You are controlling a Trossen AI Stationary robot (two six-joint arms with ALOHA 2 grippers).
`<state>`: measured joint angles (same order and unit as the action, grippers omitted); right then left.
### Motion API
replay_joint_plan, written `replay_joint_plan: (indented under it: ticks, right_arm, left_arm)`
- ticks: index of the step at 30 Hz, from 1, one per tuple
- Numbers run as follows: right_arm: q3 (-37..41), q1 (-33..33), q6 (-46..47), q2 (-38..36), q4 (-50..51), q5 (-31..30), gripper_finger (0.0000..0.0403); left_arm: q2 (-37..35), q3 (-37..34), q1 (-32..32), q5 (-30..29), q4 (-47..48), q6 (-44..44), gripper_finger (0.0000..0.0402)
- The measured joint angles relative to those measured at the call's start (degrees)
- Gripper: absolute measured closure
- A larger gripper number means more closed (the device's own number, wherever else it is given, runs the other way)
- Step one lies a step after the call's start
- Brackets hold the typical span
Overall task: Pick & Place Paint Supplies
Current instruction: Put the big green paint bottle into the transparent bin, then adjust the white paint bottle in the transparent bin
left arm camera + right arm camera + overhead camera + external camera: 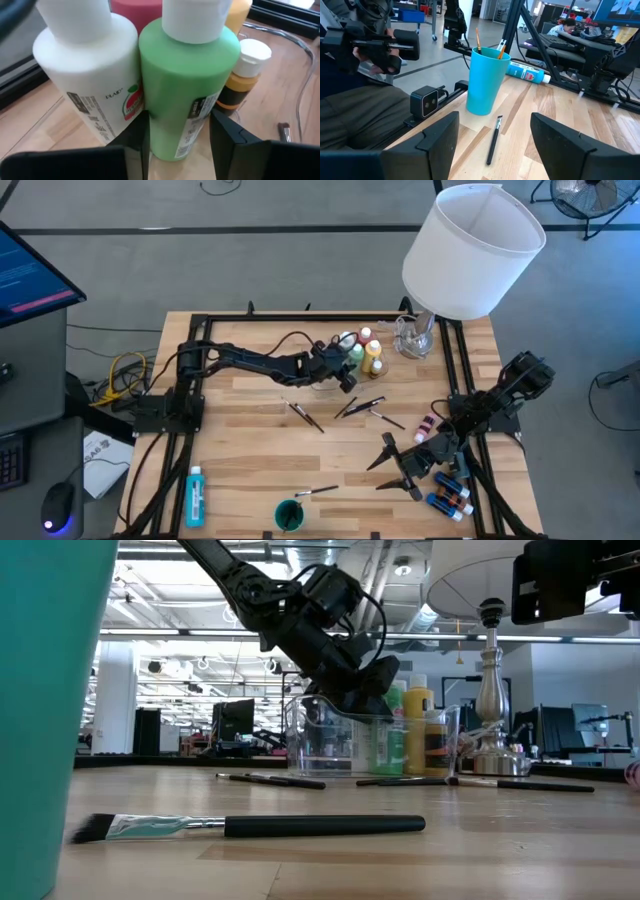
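Observation:
White (85,65), red (135,10), green (185,75) and yellow (242,75) paint bottles stand upright together in a clear plastic tray (330,745) at the table's far middle. My left gripper (345,372) reaches into the tray from the table's left and is shut on the green bottle (356,356). Thin dark-handled brushes (305,416) (362,406) lie flat on the wood in the middle. My right gripper (398,467) waits open near the right front, over bare table, touching nothing. My left gripper pinches the green bottle's lower body (172,135) between its two fingers, one on each side. The fingers (230,137) come in slanting down from the table's left. The bottle stands upright among the other bottles; its base shows between the fingers.
A big white lampshade (472,248) on its metal stand rises at the far right, close to the tray. A teal cup (290,515) and a brush (316,492) sit at the near edge, a blue tube (195,495) lies near left, and small bottles (450,495) cluster near right.

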<state>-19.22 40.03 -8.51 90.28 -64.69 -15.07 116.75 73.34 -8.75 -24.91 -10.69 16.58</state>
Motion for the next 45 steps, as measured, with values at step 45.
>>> replay_joint_plan:
  ticks: [45]
  right_arm:
    - [0.0, -0.04, 1.04, 0.0, 0.83, 0.01, 0.0163]
  left_arm:
    - [-4.96, 0.02, -4.21, -2.49, 13.24, -2.61, 0.0308]
